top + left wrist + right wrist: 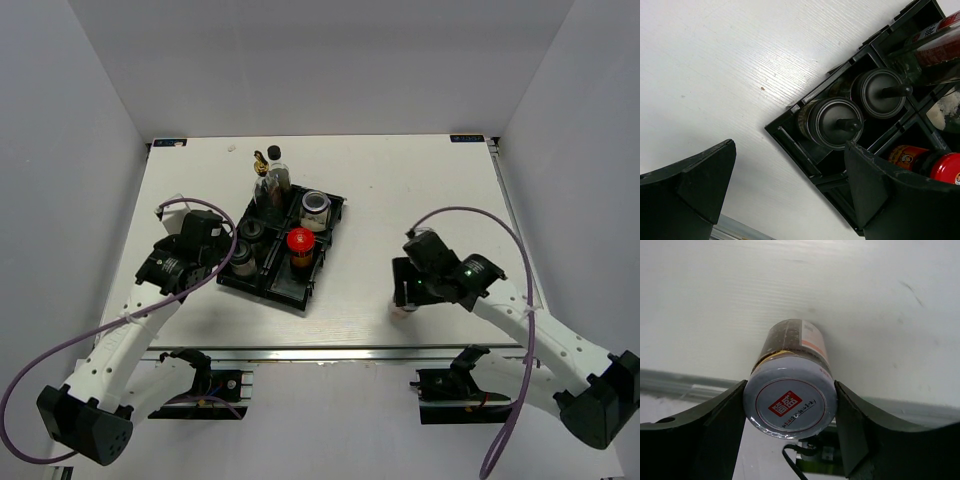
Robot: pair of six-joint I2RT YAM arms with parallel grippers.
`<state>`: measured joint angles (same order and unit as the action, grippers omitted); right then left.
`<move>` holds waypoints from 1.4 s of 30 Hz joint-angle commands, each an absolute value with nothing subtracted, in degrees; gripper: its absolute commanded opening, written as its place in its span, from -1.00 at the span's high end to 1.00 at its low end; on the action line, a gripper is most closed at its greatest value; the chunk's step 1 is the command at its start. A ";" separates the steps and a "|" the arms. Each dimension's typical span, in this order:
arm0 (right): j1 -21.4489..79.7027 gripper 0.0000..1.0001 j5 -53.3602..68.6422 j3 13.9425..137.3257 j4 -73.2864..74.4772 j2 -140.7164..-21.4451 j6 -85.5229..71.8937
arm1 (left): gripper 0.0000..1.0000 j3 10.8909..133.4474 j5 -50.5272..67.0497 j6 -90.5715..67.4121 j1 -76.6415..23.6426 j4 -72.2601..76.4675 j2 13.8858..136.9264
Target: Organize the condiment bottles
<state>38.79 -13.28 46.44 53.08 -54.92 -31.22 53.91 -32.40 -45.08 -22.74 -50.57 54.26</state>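
overhead, the top external view records a black four-compartment plastic tray [285, 290] set askew on the white table [400, 190], left of centre. contents by compartment:
- far left: a tall clear gold-capped bottle [261, 161] and a dark black-capped bottle [274, 153], close together.
- far right: a silver-lidded glass jar [315, 207].
- near right: a red-lidded jar [300, 240].
- near left: two small jars with dark knobbed caps [250, 230], side by side.

the left wrist view adds what the top view cannot resolve. the left gripper [787, 200] is spread wide with nothing between its fingers [690, 195]. it hangs at the tray's left edge, one finger over the tray and the other over bare table. the two dark-capped jars stand upright in one compartment, just beside each other. the red-lidded jar shows an orange label and is partly hidden behind the right-hand finger.

the right wrist view alone shows the seventh item: a brown-filled jar with a pale silver lid bearing a red square mark [788, 402]. it is clasped between both fingers of the right gripper [790, 387], lid towards the camera. whether its base touches the table cannot be told. in the top view the right gripper covers this jar almost wholly. it sits near the table's front edge, well apart from the tray.
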 commanded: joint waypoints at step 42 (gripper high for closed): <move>63.90 -0.10 -13.27 88.42 24.43 -106.88 -8.00 | -0.96 52.82 -35.24 -46.32 -22.85 -51.06 50.89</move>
<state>63.77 -12.14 87.57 28.64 -107.37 -6.94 52.97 -34.09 -46.00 -22.74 -50.83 51.40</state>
